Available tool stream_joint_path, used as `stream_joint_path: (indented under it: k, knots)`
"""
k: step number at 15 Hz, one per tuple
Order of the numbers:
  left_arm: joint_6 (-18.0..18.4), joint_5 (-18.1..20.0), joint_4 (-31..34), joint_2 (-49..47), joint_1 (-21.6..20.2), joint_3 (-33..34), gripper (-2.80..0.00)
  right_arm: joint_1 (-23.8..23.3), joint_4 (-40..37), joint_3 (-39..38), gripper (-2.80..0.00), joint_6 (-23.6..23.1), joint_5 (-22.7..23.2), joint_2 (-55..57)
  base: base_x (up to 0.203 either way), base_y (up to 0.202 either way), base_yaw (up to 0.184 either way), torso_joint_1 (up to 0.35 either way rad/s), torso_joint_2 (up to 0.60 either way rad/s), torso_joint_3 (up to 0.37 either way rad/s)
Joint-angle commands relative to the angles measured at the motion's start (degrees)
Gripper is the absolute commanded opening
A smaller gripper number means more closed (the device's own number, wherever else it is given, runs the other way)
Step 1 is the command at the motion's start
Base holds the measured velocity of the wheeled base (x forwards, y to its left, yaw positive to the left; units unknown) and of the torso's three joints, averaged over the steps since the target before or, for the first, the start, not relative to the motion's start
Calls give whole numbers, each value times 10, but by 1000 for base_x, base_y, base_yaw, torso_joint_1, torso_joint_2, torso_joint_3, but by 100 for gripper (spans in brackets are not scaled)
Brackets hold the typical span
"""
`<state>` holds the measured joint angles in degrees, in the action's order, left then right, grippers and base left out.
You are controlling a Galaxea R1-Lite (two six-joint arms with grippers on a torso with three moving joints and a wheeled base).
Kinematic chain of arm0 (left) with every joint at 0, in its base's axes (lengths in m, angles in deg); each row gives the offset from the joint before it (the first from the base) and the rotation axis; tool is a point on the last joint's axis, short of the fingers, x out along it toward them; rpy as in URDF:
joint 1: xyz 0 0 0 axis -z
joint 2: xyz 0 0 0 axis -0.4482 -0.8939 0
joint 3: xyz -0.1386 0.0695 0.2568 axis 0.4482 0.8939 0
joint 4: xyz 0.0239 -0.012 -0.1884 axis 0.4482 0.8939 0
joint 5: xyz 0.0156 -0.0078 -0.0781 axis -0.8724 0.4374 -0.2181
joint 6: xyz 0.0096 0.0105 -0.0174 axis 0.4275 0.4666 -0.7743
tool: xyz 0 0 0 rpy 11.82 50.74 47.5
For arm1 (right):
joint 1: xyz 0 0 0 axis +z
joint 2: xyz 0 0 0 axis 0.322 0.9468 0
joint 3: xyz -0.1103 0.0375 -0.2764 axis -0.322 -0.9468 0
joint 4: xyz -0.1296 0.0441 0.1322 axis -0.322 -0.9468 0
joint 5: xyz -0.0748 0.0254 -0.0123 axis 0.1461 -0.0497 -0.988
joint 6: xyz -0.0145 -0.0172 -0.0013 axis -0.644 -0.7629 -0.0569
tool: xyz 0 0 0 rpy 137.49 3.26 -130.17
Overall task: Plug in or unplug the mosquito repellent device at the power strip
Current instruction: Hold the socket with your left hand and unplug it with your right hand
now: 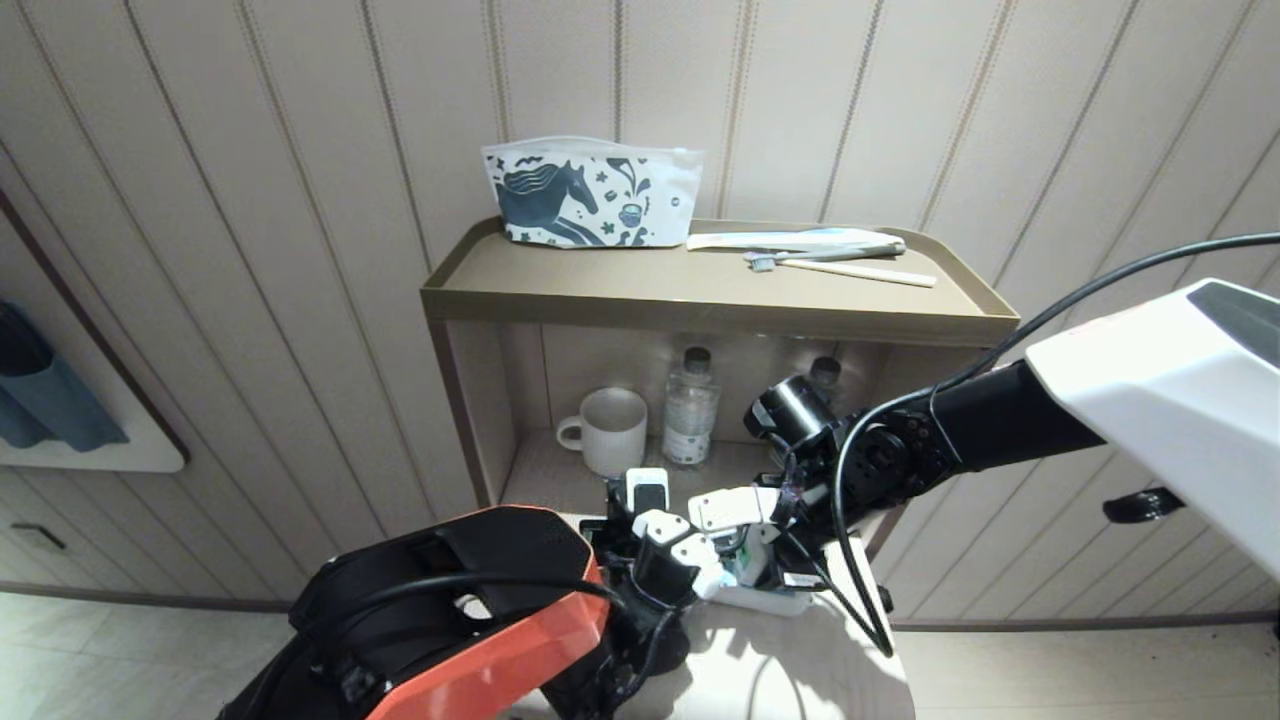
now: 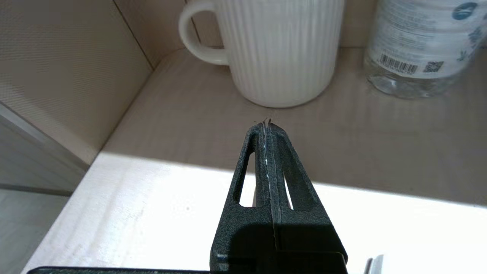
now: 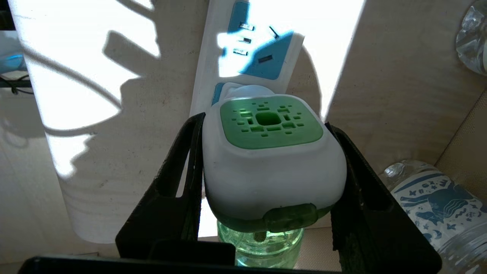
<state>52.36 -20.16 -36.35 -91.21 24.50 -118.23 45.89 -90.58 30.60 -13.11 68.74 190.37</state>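
Panelling [image 1: 300,200] of pale vertical boards backs the whole scene, and against it stands a tan two-level shelf unit [image 1: 700,300]. On its top tray lie a white pouch printed with a dark horse [image 1: 590,195], a flat white packet [image 1: 790,238] and a toothbrush [image 1: 840,265] just in front of the packet. In the open niche below stand a ribbed white mug [image 1: 610,428] and, beside it, a clear water bottle [image 1: 690,405]; a second bottle's cap [image 1: 825,372] shows behind the right arm.

Both arms reach over the pale tabletop [image 1: 790,670] in front of the niche, the orange-and-black left one low on the left, the white-and-black right one coming in from the right.

On that tabletop lies the power strip [image 3: 262,45], white with light-blue socket faces, partly in sun. The mosquito repellent device [image 3: 270,160] sits at the strip, its back against one socket face; whether its pins are seated cannot be seen. Its white head has a green vented panel, with the translucent green bottle below.

The right gripper [image 3: 268,182] pinches the device's white head, one black finger flat on each side.

The left gripper [image 2: 268,125] hovers above the tabletop just before the mug, fingers pressed together, holding nothing.
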Motion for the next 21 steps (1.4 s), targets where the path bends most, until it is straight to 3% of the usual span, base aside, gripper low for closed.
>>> stream_joint_path:
  k: [1,8,9,11,13,21]
  knots:
    - [0,-3,-4,0,-2,0,-280,0,-2,0,-280,-4,0,1,0,0,0,0,0,0]
    - [0,-3,-4,0,-2,0,-280,0,-2,0,-280,-4,0,1,0,0,0,0,0,0]
    - [0,-4,2,-2,3,-4,-280,2,7,2,-280,0,0,1,0,0,0,0,0,0]
    - [0,-4,26,-13,54,-30,-280,4,16,4,-280,3,0,2,0,0,0,0,0,0]
    - [0,-3,35,-17,69,-39,-280,6,34,3,-280,10,6,-5,0,0,0,0,0,0]
    - [-2,-4,32,-16,78,-33,-280,14,35,4,-280,18,16,-12,0,0,0,0,0,0]
